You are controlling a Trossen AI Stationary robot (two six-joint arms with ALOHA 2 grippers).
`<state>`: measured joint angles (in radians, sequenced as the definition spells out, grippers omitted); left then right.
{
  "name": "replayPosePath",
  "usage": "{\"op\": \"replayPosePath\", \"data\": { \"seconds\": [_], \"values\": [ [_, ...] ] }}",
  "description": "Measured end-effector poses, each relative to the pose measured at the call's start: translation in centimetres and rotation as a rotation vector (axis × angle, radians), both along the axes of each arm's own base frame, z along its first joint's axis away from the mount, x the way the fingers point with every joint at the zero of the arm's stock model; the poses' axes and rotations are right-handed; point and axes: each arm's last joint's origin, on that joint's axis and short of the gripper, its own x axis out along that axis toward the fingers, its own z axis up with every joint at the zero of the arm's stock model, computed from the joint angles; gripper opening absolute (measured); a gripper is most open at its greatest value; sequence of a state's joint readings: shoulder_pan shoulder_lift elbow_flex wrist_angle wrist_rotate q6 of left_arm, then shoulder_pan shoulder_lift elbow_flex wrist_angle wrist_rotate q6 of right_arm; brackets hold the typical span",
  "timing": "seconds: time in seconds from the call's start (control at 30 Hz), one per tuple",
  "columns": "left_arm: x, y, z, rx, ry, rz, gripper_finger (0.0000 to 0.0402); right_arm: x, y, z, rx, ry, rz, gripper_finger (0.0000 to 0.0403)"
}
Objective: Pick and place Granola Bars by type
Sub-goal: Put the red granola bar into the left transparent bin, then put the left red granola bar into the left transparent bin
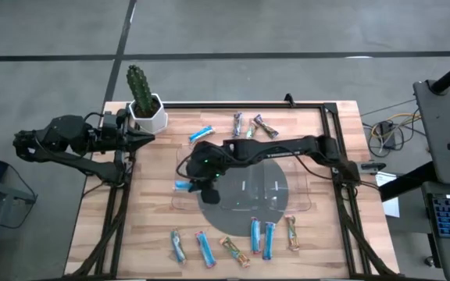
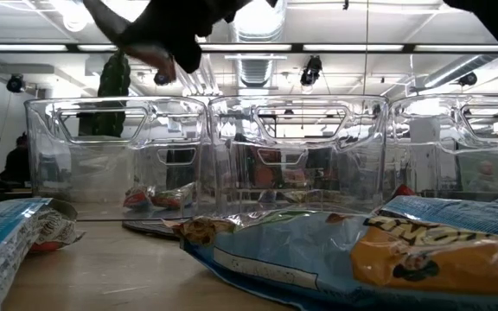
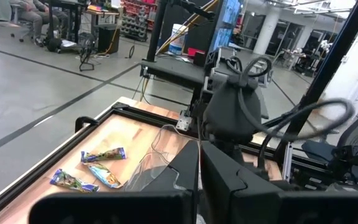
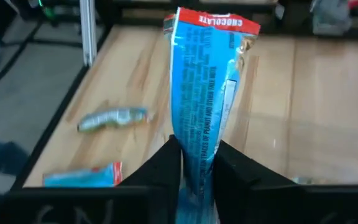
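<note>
Blue bar (image 4: 202,102) pinched in the right hand (image 4: 197,163) over the tray (image 1: 307,204).

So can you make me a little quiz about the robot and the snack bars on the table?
1. True or false: the right gripper has a blue bar between its fingers.
2. What plant stands at the table's far left corner? A) fern B) cactus C) tulip
3. Fill in: the left gripper waits beside the white ____.

Key:
1. True; the bar stands upright in the gripper.
2. B, the cactus.
3. pot.
</note>
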<state>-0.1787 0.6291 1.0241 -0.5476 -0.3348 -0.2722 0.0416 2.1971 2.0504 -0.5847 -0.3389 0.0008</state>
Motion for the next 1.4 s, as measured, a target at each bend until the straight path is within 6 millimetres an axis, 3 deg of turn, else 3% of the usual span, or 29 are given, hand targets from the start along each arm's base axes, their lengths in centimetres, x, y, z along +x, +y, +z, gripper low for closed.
{"op": "replayPosePath", "data": {
  "seconds": [0.13, 0.33, 0.77, 1.07, 1.4],
  "values": [
    [0.0, 0.0, 0.0, 0.000, -0.001, 0.000, 0.0000, 0.2, 0.0, -0.9, -0.006, 0.092, 0.005, 0.0103],
    [0.0, 0.0, 0.0, 0.000, -0.001, 0.000, 0.0000, 0.5, 0.2, -0.6, -0.005, 0.101, 0.008, 0.0137],
    [0.0, 0.0, 0.0, -0.010, -0.003, 0.001, 0.0000, 0.0, 0.6, 1.0, 0.034, 0.075, 0.041, 0.0152],
    [0.1, 0.0, 0.0, -0.053, -0.008, 0.007, 0.0000, -3.1, 1.0, 7.8, 0.120, -0.080, 0.158, 0.0127],
    [0.2, -0.1, -0.1, -0.062, -0.003, 0.009, 0.0000, -9.5, 0.7, 16.7, 0.114, -0.299, 0.172, 0.0106]
  ]
}}
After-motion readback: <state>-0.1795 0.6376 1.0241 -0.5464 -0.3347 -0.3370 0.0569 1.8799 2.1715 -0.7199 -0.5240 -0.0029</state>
